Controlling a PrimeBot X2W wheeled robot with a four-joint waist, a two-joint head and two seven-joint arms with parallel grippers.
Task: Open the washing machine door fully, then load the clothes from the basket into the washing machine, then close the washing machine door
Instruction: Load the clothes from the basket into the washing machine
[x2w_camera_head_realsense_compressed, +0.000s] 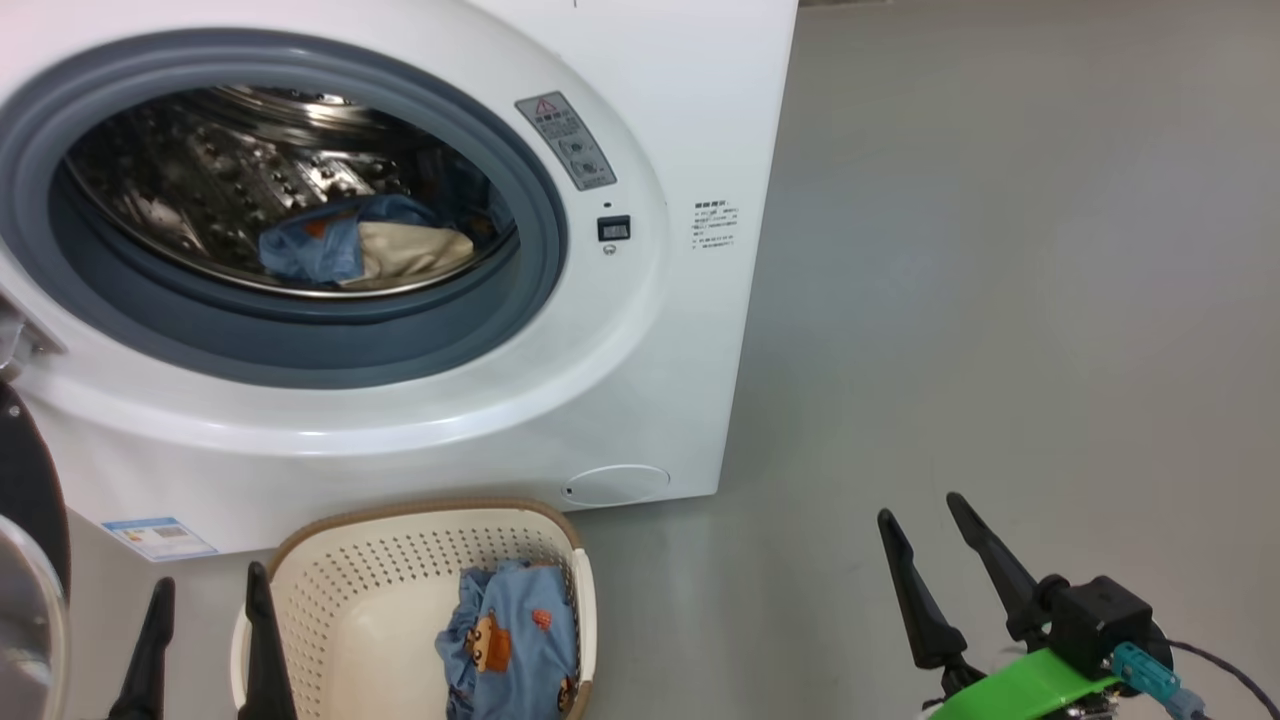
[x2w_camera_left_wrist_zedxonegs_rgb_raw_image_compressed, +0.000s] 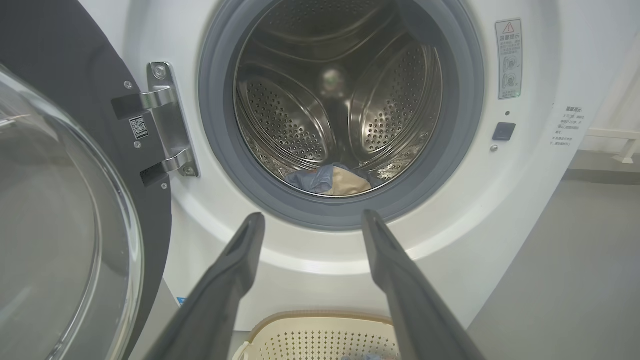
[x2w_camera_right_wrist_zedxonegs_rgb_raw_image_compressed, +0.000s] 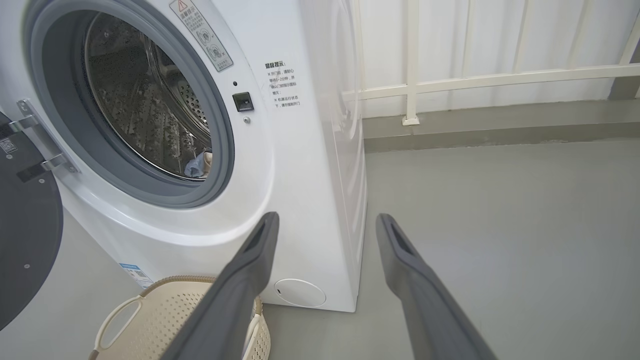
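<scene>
Before the washing machine, from the head camera, the round opening is standing uncovered, and blue and cream clothes are lying together at the bottom of the drum. Just in front of the machine's base, the basket is sitting on the grey floor with a blue bear-print garment bunched inside. The washing machine door is hanging swung out at the machine's left edge. The left gripper is hovering at the basket's left side, fingers spread and holding nothing. The right gripper is hovering to the right of the machine, also spread and empty.

From the left wrist, the left gripper is pointing at the lower lip of the machine's opening, its dark fingers standing wide apart. The steel drum is showing beyond them. The door's clear glass bowl is bulging at the machine's left, hanging on a metal hinge.

From the right wrist, the right gripper is aiming past the machine's right front corner, fingers parted and empty. The basket is sitting at the machine's foot, and a white railing is running behind the machine.
</scene>
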